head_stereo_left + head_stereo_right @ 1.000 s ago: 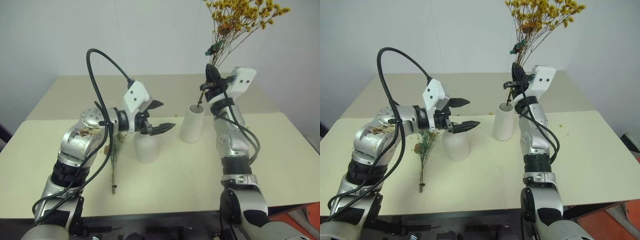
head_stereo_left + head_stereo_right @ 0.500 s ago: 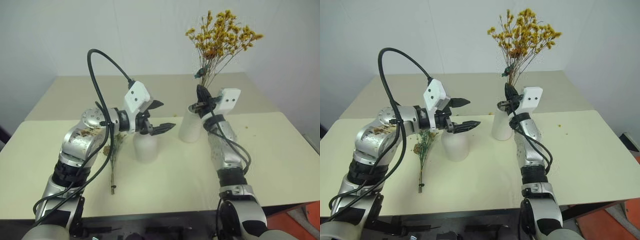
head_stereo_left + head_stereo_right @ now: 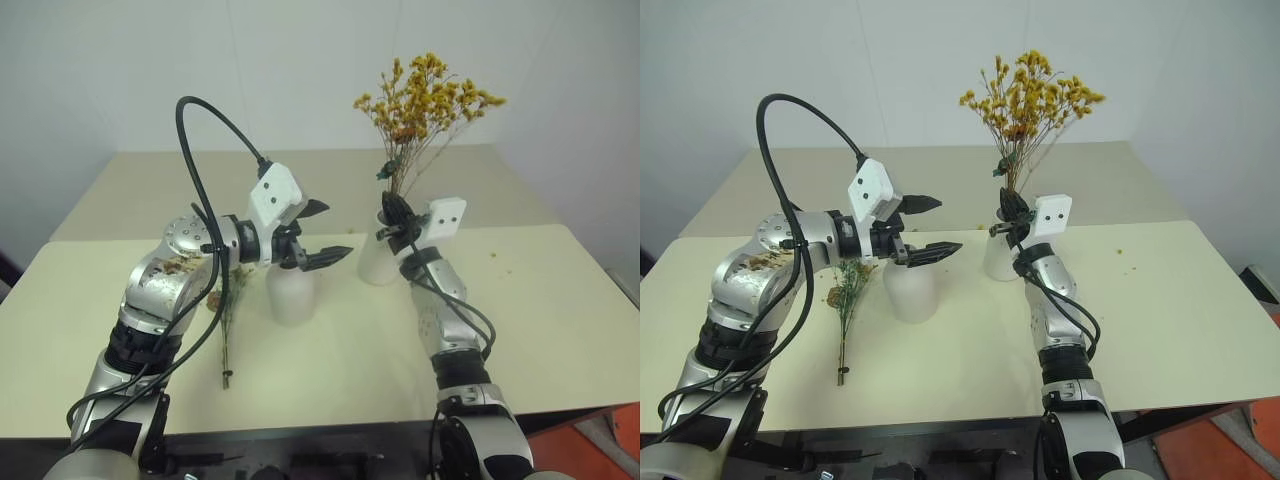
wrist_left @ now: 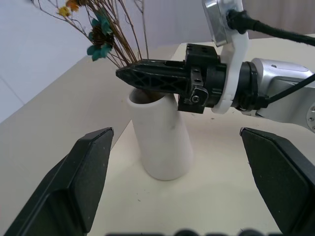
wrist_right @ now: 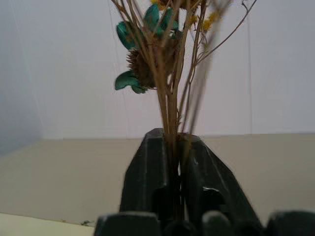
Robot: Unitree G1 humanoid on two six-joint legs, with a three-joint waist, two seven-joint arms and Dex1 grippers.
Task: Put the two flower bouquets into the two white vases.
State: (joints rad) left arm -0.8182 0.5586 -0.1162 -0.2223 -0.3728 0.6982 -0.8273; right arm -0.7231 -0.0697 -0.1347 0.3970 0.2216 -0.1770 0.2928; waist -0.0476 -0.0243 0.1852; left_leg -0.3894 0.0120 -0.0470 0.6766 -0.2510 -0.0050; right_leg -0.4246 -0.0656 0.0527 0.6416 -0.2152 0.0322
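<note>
The yellow bouquet stands near upright, its stems running down through the right claw into the mouth of the tall white vase. That claw, just above the rim, still pinches the stems. Beside this vase stands the squat vase, under the wide-open, empty left claw. Just left of the squat vase the grey-green sprig lies along the bench.

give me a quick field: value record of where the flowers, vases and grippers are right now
yellow bouquet: stems down in the tall vase, pinched by the right gripper at the rim
grey-green sprig: lying flat on the table, beside the squat vase
squat vase: upright, no flowers in it
left gripper: open, held above the squat vase, holding nothing
</note>
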